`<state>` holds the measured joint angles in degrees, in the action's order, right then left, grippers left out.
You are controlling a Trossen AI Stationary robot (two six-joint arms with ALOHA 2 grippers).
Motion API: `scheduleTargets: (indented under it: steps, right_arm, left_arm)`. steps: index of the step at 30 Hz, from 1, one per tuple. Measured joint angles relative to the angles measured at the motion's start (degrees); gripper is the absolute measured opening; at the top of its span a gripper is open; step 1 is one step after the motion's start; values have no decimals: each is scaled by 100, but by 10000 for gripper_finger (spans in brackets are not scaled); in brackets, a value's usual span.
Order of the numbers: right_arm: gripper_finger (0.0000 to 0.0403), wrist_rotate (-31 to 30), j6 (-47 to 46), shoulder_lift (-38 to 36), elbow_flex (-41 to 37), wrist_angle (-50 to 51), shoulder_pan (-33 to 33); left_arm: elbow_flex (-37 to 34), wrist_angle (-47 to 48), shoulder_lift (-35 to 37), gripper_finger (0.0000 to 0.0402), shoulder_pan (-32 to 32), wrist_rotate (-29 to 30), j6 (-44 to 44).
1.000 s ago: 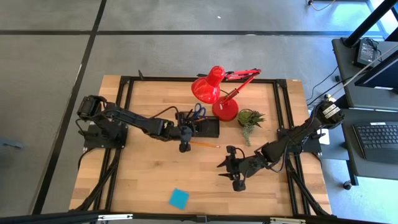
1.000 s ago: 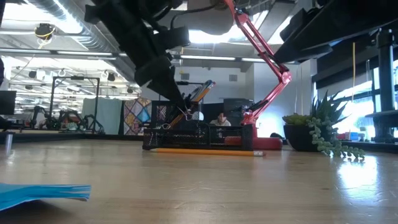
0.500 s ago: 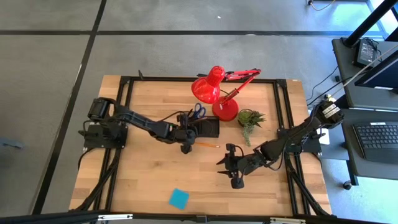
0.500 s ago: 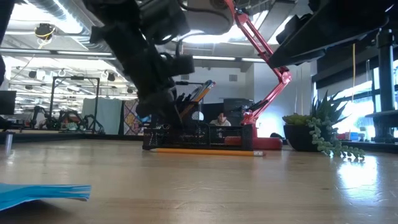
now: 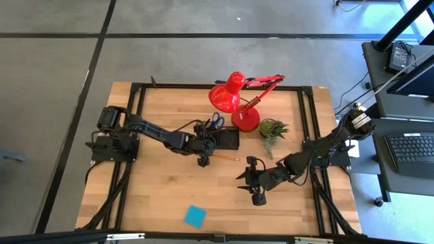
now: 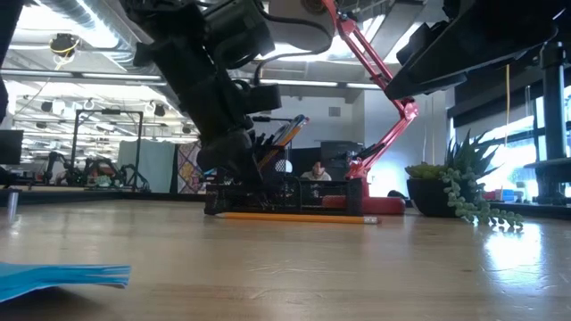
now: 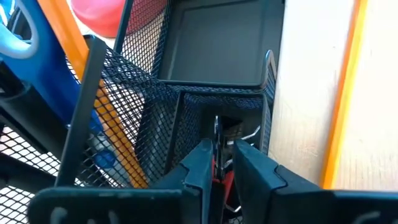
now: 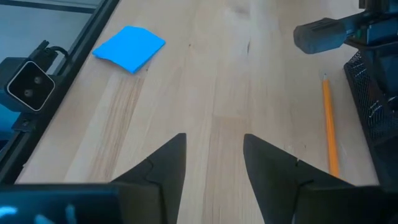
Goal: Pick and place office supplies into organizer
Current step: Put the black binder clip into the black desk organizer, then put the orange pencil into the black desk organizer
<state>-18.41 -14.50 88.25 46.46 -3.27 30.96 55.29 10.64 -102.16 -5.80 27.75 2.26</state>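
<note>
Black mesh organizer (image 7: 205, 93) sat under my left gripper (image 7: 222, 163), letting go of a binder clip (image 7: 219, 177); beyond lay 1 orange pencil (image 5: 224, 158) and the blue pad (image 5: 195, 216); my right gripper (image 8: 211, 163) gaped.

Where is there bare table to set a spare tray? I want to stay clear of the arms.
The wooden table is bare along its left front, bordered by the blue square sticky-note pad. It is crowded at the back: black mesh organizer, red desk lamp, small green potted plant, with the left tool there.
</note>
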Motion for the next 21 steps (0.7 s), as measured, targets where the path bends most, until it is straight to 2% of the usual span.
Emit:
scheduleTargets:
  steps: [9, 17, 21]
  right_arm:
    - [163, 0, -42, 0, 0, 13, 0]
    - [163, 0, -169, 0, 0, 60, 0]
    - [163, 0, -202, 0, 2, 127, 0]
  left_arm:
    - [49, 84, 21, 86, -67, 180, -104]
    - [514, 891, 380, 87, -414, 238, 5]
    - [528, 651, 733, 87, -679, -180, -14]
